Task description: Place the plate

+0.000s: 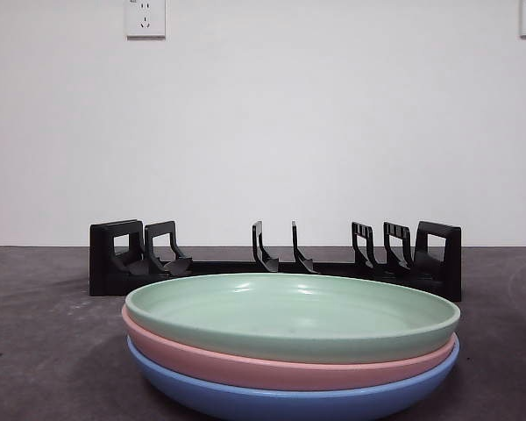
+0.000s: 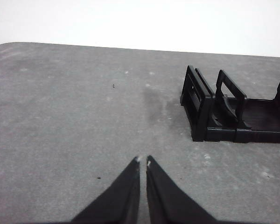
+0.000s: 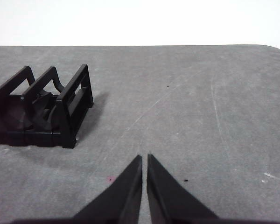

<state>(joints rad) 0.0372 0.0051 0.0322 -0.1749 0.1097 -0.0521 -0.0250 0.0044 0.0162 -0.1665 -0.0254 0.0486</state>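
Even bright light; soft shadow beside rack; wall overexposed.

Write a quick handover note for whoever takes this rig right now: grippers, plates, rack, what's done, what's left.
Left gripper: jaws shut, empty, over bare table beside one end of the black rack.
Right gripper: jaws shut, empty, off the rack's other end.
Plates: green plate on pink plate on blue plate, stacked in front of the rack.
Done: nothing; no plates in the rack.
Left: pick up a plate, likely the green one on top, and place it.
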